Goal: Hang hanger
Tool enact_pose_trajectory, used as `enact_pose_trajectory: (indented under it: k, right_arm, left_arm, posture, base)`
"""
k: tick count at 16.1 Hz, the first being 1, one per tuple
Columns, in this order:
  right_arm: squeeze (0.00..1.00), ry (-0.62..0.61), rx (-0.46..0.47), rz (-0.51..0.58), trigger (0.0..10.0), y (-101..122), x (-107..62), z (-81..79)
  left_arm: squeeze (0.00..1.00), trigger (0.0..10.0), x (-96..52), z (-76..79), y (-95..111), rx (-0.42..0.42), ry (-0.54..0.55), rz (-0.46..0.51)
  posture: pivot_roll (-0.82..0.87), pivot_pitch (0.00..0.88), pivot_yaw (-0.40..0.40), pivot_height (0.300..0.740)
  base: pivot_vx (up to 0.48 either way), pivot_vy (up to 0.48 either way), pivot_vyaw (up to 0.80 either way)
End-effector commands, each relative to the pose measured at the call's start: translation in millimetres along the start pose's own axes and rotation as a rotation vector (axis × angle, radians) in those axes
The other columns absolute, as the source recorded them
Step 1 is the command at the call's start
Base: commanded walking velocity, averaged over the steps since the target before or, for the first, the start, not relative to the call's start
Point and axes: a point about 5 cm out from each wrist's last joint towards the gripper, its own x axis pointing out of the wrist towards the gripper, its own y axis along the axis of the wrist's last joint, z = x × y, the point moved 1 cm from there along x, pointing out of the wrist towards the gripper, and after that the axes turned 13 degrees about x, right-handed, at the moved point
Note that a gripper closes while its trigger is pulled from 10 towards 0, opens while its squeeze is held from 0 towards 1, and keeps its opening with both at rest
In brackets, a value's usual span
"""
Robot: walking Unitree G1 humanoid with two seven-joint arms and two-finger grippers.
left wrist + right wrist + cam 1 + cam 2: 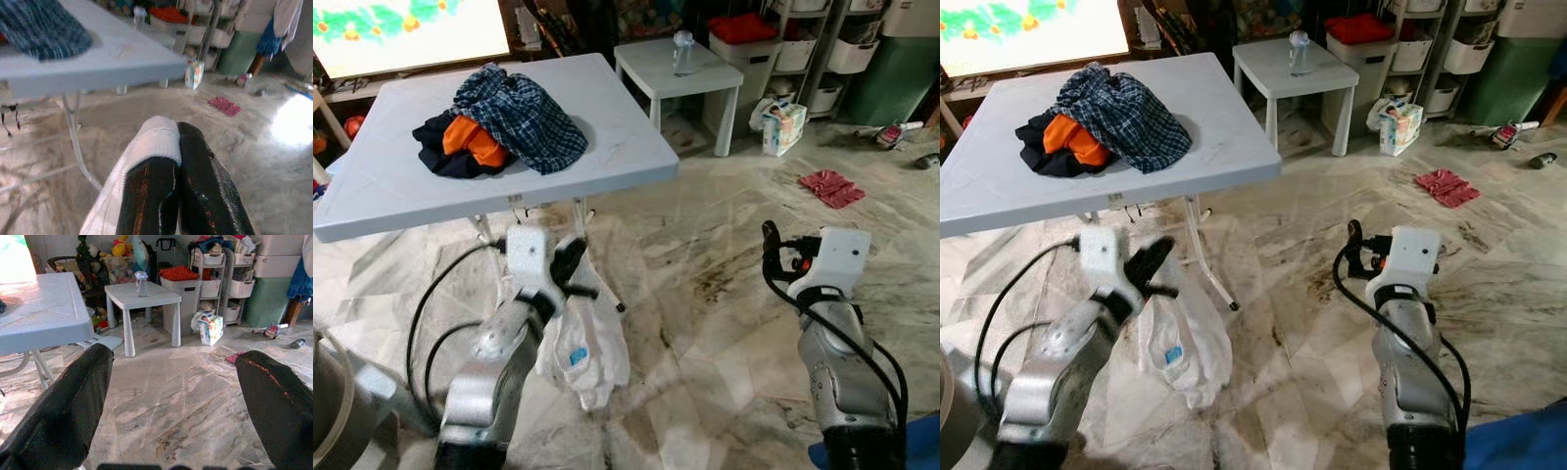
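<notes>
White garment (582, 348) hangs limp, pinched in left claw (570, 266).

Left gripper (570, 266), fingers pinched on white garment (582, 348) hanging below folding table (617, 147) edge, w/ clothes pile (499, 122) on top; right gripper (771, 253) held over marble floor (724, 294), apart from red cloth (831, 187) farther off.

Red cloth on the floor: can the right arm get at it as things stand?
Probably yes, after a reach or a step. The right gripper is open and holds nothing, and only bare marble floor lies between it and the red cloth, which sits farther ahead, slightly to the robot's right.
</notes>
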Motion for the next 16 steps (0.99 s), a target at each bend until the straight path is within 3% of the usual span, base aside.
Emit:
enact_pose_trajectory:
  k: [1, 6, 12, 16]
  right_arm:
    - [0.0, -0.028, -0.009, 0.003, 10.0, 2.4, -6.5, 8.8]
    - [0.0, -0.021, -0.037, -0.039, 10.0, -4.3, -21.3, 12.5]
    - [0.0, -0.046, -0.021, -0.058, 10.0, -11.4, -23.2, 14.1]
    - [0.0, -0.044, -0.007, -0.062, 10.0, -16.0, -25.1, 5.0]
  left_arm:
    - [0.0, 10.0, -1.9, -0.5, 5.6, 0.003, -0.001, 0.03]
    - [0.0, 10.0, -2.1, 1.6, -4.6, -0.028, -0.006, -0.008]
    - [0.0, 10.0, -0.7, 9.3, -10.6, -0.062, -0.032, -0.032]
    - [0.0, 10.0, 2.3, 11.0, -6.4, -0.043, -0.068, -0.019]
  posture:
    - [-0.01, 0.0, 0.036, 0.74]
    - [-0.03, 0.005, 0.008, 0.74]
    - [-0.03, 0.0, 0.026, 0.74]
    - [-0.03, 0.0, 0.033, 0.74]
  base:
    - [0.0, 0.0, -0.8]
    - [0.0, 0.121, -0.8]
    - [0.0, 0.453, -0.8]
    - [0.0, 0.48, -0.8]
